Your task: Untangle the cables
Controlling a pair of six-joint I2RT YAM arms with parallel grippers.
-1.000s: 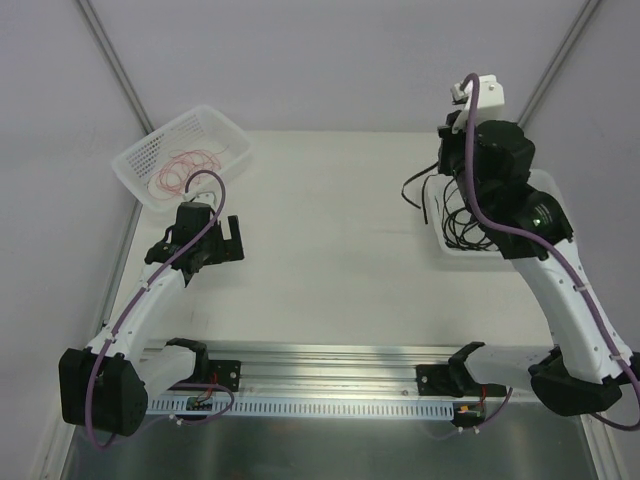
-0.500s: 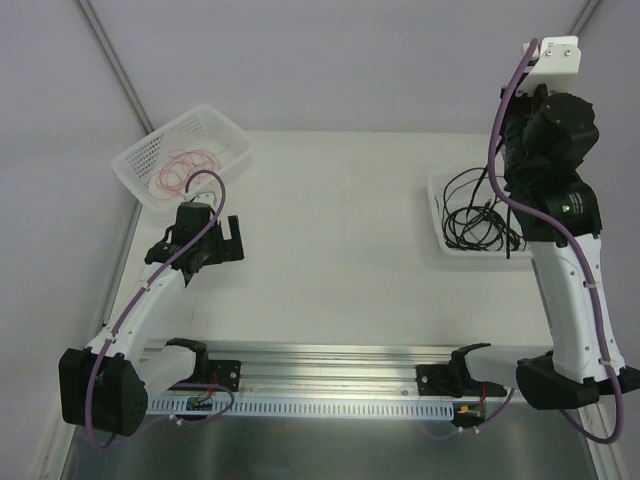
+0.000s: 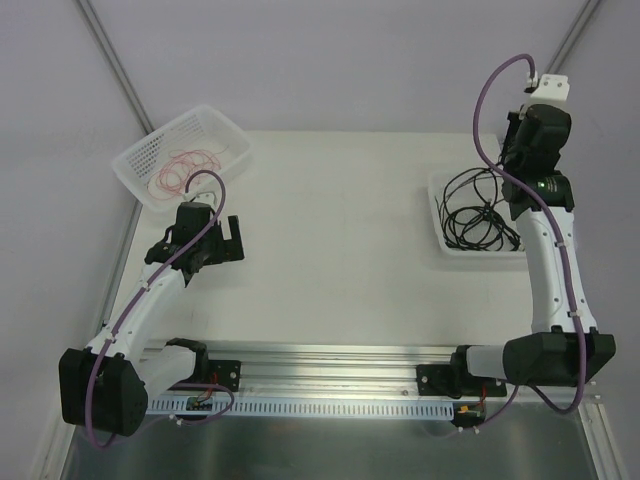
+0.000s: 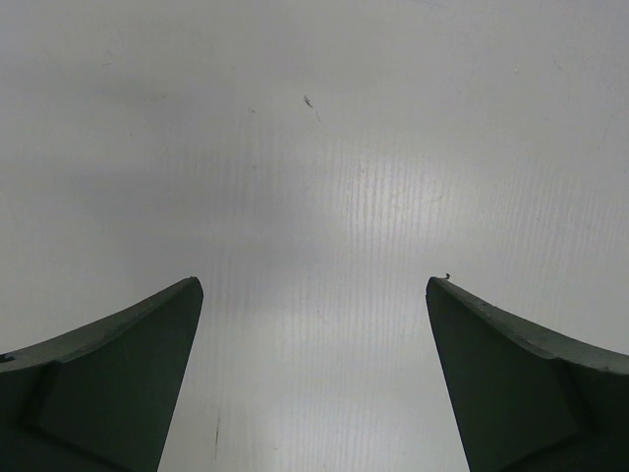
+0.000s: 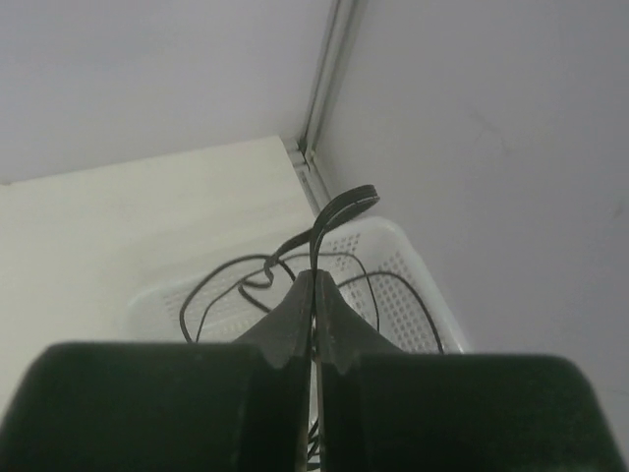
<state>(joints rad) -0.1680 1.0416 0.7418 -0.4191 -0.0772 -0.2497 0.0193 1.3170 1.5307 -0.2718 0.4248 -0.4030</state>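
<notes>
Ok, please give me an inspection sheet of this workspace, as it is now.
Surface: pale table, smooth.
Job's things: red cables lying in the left basket; black cables bundled in the right basket.
Clutter: nothing seen.
Grippers: left pincer open over the table, holds nothing; right pincer shut on a strand of the black cables, raised above the right basket.
Cables: purple arm cables run along both arms.
Surroundings: white walls, metal frame struts, aluminium rail at the near edge.
</notes>
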